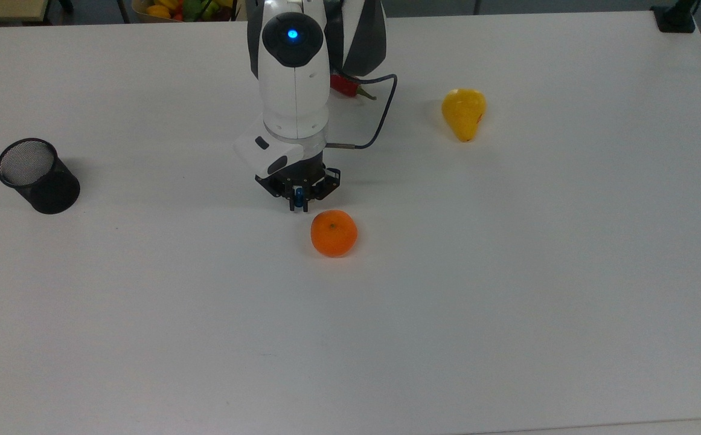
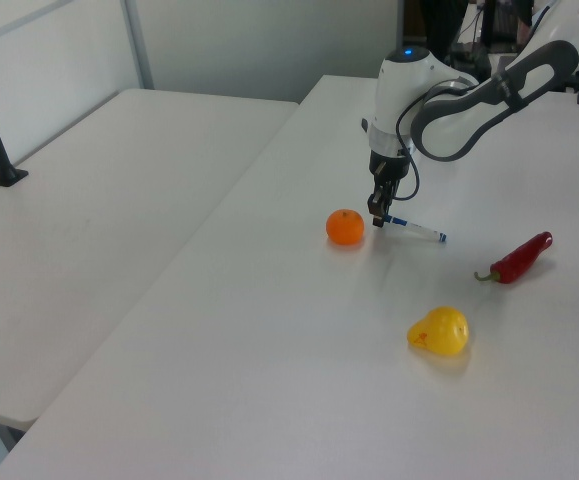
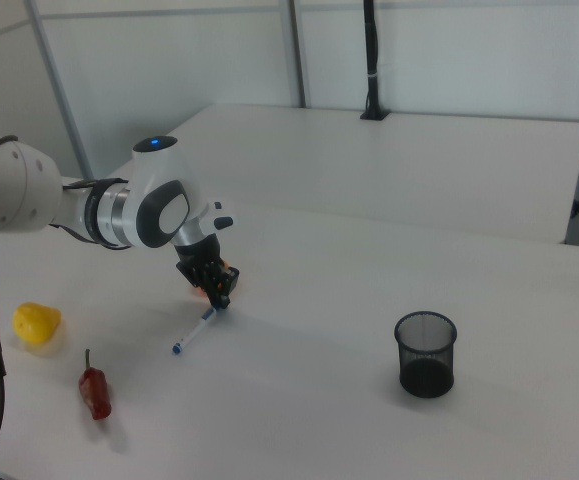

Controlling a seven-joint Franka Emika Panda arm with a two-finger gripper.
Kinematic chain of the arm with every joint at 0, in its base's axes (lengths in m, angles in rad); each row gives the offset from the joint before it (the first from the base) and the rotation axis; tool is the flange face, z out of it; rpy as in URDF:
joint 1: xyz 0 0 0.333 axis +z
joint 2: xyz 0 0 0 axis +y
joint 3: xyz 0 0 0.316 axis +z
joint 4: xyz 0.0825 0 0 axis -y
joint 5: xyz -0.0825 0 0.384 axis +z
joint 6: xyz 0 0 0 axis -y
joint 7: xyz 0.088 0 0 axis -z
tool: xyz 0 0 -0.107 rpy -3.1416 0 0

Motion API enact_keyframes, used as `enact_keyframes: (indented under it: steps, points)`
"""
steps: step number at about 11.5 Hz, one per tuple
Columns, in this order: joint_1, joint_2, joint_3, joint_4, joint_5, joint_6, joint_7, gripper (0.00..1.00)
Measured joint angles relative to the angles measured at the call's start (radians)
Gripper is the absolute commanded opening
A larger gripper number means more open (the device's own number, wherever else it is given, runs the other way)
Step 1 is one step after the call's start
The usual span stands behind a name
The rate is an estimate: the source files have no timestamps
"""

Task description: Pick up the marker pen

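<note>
Marker pen (image 2: 415,228): slim white barrel, blue band near the gripped end, small blue tip at the free end. In the left view it lies nearly flat, low over or on the bench (image 2: 269,330), running from the claw (image 2: 377,219) toward the left view's right; whether the free end touches the surface cannot be told. In the right view the pen (image 3: 193,331) slants down from the claw (image 3: 218,301) toward the right view's lower left, blue end outermost.

Claw: fingers clamped on the pen's blue-capped end. In the top view a blue spot sits between the fingertips of the claw (image 1: 299,205), and the barrel is hidden beneath the arm's white wrist.

Orange (image 1: 334,232): just beside the claw, on the top view's lower right; apart from the pen in the left view. In the right view it is mostly hidden behind the claw, an orange sliver showing.

Red chilli (image 2: 518,257): full length in the left view; in the top view mostly covered by the arm, stem end (image 1: 356,89) showing.

Yellow pear (image 1: 464,113): well apart, to the top view's right.

Black mesh cup (image 1: 37,175): upright, far at the top view's left.
</note>
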State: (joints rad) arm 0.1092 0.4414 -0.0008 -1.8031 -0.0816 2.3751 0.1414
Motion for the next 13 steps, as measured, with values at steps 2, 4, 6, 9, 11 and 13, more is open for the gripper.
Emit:
enact_keyframes:
  steps: [2, 4, 6, 9, 11, 13]
  points:
    - [0.0, 0.005, 0.0, -0.001, 0.0, 0.009, 0.0, 0.77]
    - [0.0, 0.005, 0.0, -0.001, 0.0, 0.011, 0.0, 1.0]
    - [0.0, 0.002, 0.0, 0.004, 0.0, 0.011, 0.0, 1.0]
    - [-0.005, -0.034, -0.003, 0.011, 0.0, 0.007, 0.0, 1.0]
    - [-0.008, -0.078, -0.003, 0.021, 0.0, -0.05, 0.0, 1.0]
    - [-0.009, -0.149, -0.003, 0.042, 0.0, -0.17, 0.001, 1.0]
